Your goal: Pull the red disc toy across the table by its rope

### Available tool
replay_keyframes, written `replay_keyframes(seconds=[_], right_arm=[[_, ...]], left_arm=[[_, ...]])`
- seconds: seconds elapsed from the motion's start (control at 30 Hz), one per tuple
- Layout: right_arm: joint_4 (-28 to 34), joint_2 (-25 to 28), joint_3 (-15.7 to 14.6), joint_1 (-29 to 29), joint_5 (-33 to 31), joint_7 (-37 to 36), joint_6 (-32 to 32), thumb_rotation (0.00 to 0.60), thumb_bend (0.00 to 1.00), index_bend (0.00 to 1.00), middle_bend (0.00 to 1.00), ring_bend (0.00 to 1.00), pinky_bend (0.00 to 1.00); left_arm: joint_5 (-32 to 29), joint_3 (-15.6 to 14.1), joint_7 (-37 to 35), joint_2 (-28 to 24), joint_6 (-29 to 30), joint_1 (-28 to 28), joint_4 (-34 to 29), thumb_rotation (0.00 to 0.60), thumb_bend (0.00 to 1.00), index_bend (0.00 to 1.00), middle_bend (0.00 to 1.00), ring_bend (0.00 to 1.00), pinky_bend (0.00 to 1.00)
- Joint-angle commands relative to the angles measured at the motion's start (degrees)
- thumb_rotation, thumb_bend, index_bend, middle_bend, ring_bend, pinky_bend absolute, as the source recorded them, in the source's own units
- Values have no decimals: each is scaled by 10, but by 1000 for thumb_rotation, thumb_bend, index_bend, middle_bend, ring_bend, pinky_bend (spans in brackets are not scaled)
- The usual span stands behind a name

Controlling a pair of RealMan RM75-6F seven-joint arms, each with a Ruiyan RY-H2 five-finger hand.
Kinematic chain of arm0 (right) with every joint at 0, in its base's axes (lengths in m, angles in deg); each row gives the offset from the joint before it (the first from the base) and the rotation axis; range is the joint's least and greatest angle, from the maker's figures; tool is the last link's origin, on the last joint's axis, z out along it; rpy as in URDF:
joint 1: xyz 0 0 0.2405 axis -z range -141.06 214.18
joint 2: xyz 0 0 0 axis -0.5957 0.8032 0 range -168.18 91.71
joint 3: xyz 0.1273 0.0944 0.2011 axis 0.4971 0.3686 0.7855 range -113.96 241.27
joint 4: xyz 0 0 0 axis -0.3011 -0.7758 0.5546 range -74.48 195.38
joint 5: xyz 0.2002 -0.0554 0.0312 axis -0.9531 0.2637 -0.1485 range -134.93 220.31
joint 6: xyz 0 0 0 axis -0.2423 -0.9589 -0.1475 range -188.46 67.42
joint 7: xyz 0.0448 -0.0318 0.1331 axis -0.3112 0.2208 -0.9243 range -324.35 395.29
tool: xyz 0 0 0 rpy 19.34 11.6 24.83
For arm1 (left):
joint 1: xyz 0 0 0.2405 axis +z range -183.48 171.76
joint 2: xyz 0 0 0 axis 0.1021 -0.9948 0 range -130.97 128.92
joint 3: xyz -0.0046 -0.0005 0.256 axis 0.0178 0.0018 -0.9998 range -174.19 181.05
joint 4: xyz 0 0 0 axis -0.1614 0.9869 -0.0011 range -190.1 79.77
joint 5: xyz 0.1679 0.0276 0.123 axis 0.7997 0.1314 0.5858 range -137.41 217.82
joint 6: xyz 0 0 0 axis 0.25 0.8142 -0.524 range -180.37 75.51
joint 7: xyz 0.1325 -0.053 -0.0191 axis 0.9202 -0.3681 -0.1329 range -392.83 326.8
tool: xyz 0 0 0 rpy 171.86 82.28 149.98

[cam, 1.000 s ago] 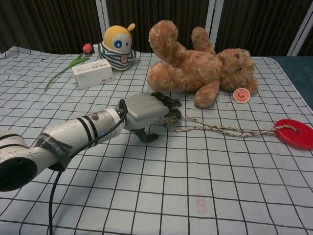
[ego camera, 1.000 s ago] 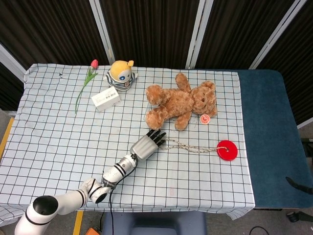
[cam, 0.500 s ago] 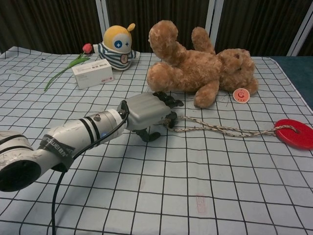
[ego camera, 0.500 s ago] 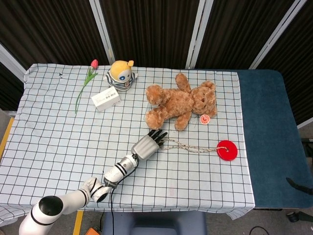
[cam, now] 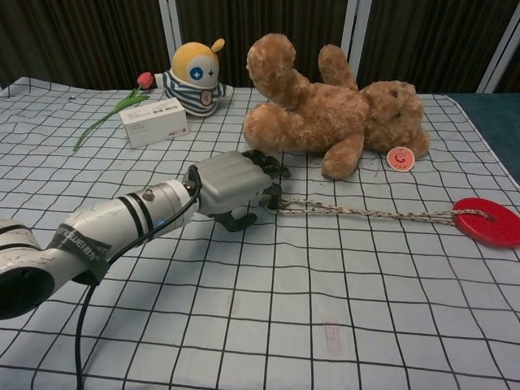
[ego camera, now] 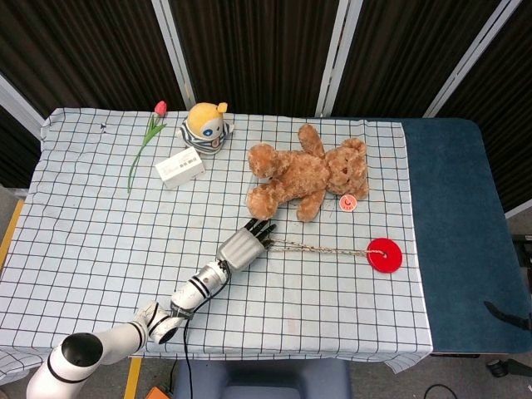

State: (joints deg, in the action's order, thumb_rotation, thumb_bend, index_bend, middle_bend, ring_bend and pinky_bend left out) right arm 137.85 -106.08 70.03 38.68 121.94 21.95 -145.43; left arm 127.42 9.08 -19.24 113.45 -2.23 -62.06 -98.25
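Left hand (cam: 234, 185) grips rope (cam: 357, 213); red disc (cam: 487, 222) far right.

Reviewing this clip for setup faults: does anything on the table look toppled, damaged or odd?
Only the teddy bear stands out: it lies on its side, not sitting. The left hand holds the rope, which runs straight to the red disc, lying flat. Box, tulip and striped doll look undisturbed.

Lab, dark curtain panels (ego camera: 249, 50), checkered tablecloth (ego camera: 83, 241)
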Motion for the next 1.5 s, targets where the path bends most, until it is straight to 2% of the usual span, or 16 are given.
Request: replay_keyframes(seconds=[0.03, 0.43, 0.67, 0.87, 0.97, 1.0, 1.1, 1.17, 1.3, 1.5], right_arm=[[2, 0, 0, -1, 0, 3, 0, 600, 29, 0, 0, 0, 0], [15, 2, 0, -3, 1, 19, 1, 600, 29, 0, 0, 0, 0], [20, 2, 0, -5, 3, 26, 0, 600, 29, 0, 0, 0, 0], [22, 3, 0, -7, 4, 29, 1, 600, 29, 0, 0, 0, 0], [26, 5, 2, -9, 5, 31, 1, 600, 29, 0, 0, 0, 0], [25, 5, 4, -10, 3, 29, 2, 600, 29, 0, 0, 0, 0], [23, 6, 6, -12, 0, 28, 6, 600, 29, 0, 0, 0, 0], [21, 5, 6, -14, 0, 28, 8, 600, 29, 0, 0, 0, 0], [21, 2, 5, -18, 5, 30, 9, 600, 29, 0, 0, 0, 0], [33, 1, -1, -19, 24, 41, -4, 600, 29, 0, 0, 0, 0]], left_arm=[[0, -3, 1, -3, 3, 3, -1, 600, 537, 742, 92, 0, 94], [2, -11, 16, -57, 33, 25, -62, 600, 544, 817, 130, 0, 99], [-9, -8, 34, -87, 41, 38, -92, 600, 631, 920, 170, 0, 119], [-19, -6, 43, -118, 51, 52, -126, 600, 644, 930, 191, 1, 143], [-36, -13, 51, -178, 77, 93, -182, 600, 652, 932, 204, 2, 148], [-44, -40, 62, -244, 119, 151, -227, 600, 652, 932, 206, 4, 149], [-46, -76, 90, -343, 183, 220, -311, 600, 652, 933, 221, 17, 158], [-55, -87, 93, -385, 217, 255, -338, 600, 652, 933, 231, 29, 167], [-108, -78, 58, -449, 282, 330, -339, 600, 652, 933, 242, 39, 180], [-164, -50, -14, -484, 303, 384, -292, 600, 652, 934, 256, 41, 182]])
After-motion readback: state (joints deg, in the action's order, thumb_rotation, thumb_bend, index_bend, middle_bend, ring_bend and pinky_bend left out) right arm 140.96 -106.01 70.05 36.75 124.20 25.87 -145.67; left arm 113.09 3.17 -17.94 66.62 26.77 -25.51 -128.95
